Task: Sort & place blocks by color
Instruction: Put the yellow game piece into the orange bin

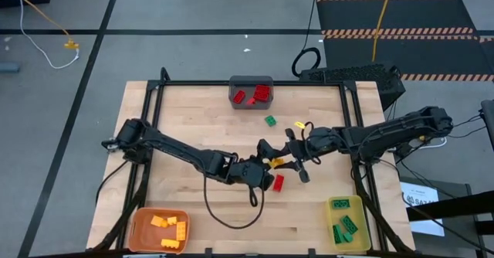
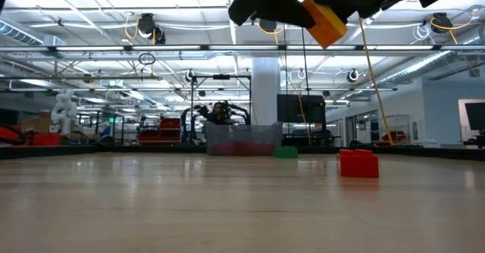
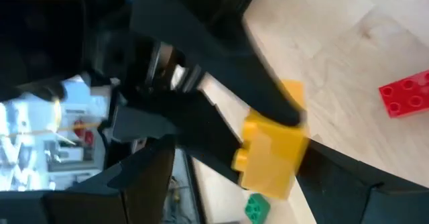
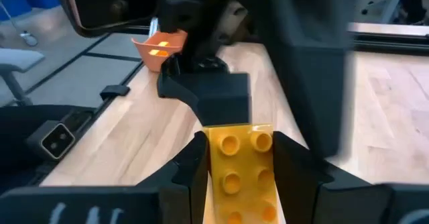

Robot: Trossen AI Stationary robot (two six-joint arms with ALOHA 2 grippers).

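Note:
A yellow studded block (image 1: 276,163) hangs in the air above the table's middle, between both grippers. My right gripper (image 1: 287,159), reaching in from the right, is shut on it. My left gripper (image 1: 266,165), coming from the left, is open, with its fingers on either side of the block's far end (image 4: 234,131). In the low view the block (image 2: 326,22) tilts under the dark grippers. A red block (image 1: 279,182) lies flat on the table just nearer than the grippers. A green block (image 1: 271,120) lies toward the far side. My right gripper pinches the yellow block (image 4: 241,170) by its two long sides, one finger (image 4: 191,167) on each, with the studs facing its wrist camera. The fingers lie along the block, roughly level, from the table's right. The block is lifted clear and tilted. Whether my left gripper touches the block, I cannot tell.
A gray bin (image 1: 231,96) with red blocks stands at the far edge. An orange bin (image 1: 139,227) with yellow blocks sits at the near left corner, and a yellow bin (image 1: 330,223) with green blocks at the near right. Bare wood lies between them.

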